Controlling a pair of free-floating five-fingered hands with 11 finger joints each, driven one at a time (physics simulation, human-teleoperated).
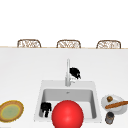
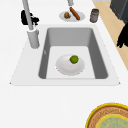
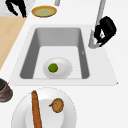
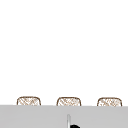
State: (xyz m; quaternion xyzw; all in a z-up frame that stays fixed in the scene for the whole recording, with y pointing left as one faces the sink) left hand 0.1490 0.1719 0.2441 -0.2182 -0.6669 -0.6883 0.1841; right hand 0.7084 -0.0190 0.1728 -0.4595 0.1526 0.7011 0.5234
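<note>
No readable writing; right hand (image 1: 75, 72) curls beside the faucet (image 1: 67, 72).

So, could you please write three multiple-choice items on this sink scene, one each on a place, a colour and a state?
1. Where is the right hand?
A. beside the faucet
B. over the yellow-rimmed plate
C. inside the basin

2. What colour is the small round fruit in the white bowl?
A. red
B. green
C. blue

3. How does the bowl lie?
A. on the counter
B. tipped over
C. upright in the sink

Answers: 1 A, the hand is at the spout; 2 B, both side views show green; 3 C, it sits on the basin floor.
</note>
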